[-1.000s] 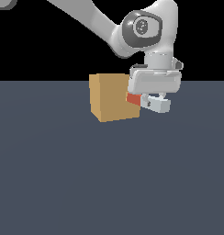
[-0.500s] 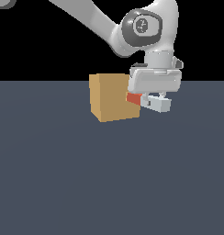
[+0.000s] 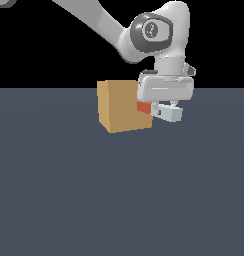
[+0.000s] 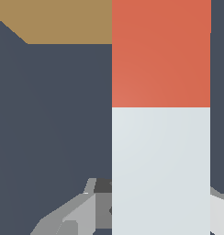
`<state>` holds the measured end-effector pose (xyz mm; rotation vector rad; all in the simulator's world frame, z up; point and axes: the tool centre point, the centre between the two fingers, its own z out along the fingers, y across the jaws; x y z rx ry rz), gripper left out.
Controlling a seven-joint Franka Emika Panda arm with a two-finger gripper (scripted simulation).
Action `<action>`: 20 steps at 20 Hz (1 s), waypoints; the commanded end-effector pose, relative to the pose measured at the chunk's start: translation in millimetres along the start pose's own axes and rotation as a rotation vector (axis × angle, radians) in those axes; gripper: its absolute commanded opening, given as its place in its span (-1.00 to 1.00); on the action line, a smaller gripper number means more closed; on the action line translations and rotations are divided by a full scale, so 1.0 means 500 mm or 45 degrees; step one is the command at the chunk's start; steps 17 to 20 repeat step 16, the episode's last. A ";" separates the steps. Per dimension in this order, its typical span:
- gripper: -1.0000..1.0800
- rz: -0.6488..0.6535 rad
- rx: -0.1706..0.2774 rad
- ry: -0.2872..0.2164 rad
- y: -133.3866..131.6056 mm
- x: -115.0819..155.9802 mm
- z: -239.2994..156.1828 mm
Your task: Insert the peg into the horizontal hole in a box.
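In the exterior view, the gripper (image 3: pixel 163 111) is clamped on the peg (image 3: pixel 145 107), red end touching the box (image 3: pixel 121 106)'s face; barely moved from a second ago, so insertion looks stalled or just starting. Wrist view: peg (image 4: pixel 160 114) reaches the box (image 4: pixel 63 20); hole hidden.

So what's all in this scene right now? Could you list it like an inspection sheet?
Surface: flat dark grey-blue floor, plain.
Box: tan cube standing on the floor.
Peg: square bar held level, red-orange end at the box's side on the exterior view's right, white end sticking out past the gripper; wrist view shows red meeting white.
Hole: not visible; cannot tell how far the peg is in.
Clutter: nothing seen.
Gripper: white gripper closed on the peg's white part, from above.
Cables: nothing seen.
Surroundings: black background above the floor.
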<state>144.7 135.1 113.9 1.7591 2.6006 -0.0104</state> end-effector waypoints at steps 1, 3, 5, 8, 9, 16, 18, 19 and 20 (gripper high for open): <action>-1.00 -0.009 -0.006 0.004 0.003 0.040 -0.005; -1.00 -0.009 -0.007 0.004 0.002 0.072 -0.006; -1.00 -0.009 -0.007 0.004 0.002 0.105 -0.006; -1.00 -0.009 -0.008 0.004 0.001 0.153 -0.008; -1.00 -0.009 -0.008 0.004 0.002 0.167 -0.008; -1.00 -0.009 -0.010 0.003 0.002 0.215 -0.010; -1.00 -0.009 -0.010 0.003 0.002 0.215 -0.010; -1.00 -0.009 -0.010 0.003 0.002 0.215 -0.010; -1.00 -0.009 -0.010 0.003 0.002 0.215 -0.010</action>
